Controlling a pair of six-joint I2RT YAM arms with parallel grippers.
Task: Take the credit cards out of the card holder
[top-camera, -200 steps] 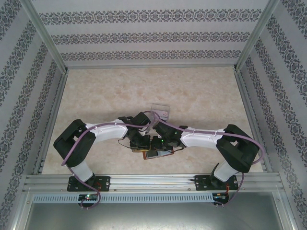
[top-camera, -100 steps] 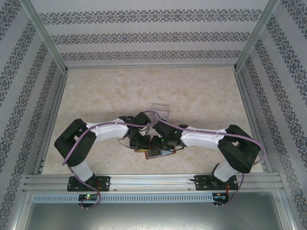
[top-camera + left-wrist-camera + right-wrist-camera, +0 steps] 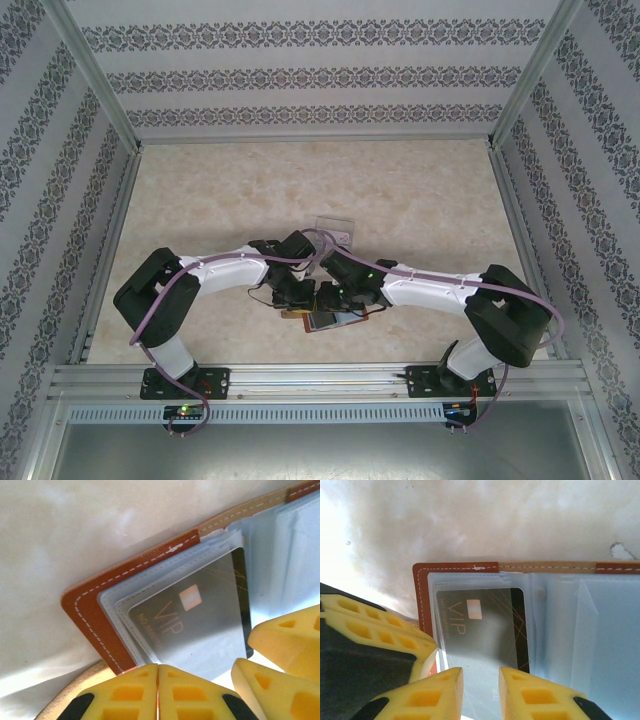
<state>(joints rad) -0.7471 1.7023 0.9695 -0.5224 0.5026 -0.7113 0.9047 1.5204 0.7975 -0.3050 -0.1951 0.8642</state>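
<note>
The card holder (image 3: 336, 321) lies open on the table near the front, its reddish-brown cover (image 3: 85, 615) around pale blue-grey sleeves. A grey "VIP" credit card (image 3: 485, 625) with a dark band sits in the left sleeve. It also shows in the left wrist view (image 3: 200, 625). My left gripper (image 3: 158, 672) is shut, its tips pinching the holder's brown cover edge (image 3: 422, 595). My right gripper (image 3: 481, 680) hovers at the card's near end. Its jaws stand apart, with the sleeve showing between them. Its fingers (image 3: 287, 645) are beside the card's corner.
A clear plastic tray (image 3: 333, 228) stands just behind the two wrists. Both arms meet over the holder at the table's front middle. Metal rails border the table on the left, the right and the front.
The right arm has risen a little over the holder, its elbow swinging out to the right. The left arm and the holder have stayed put.
</note>
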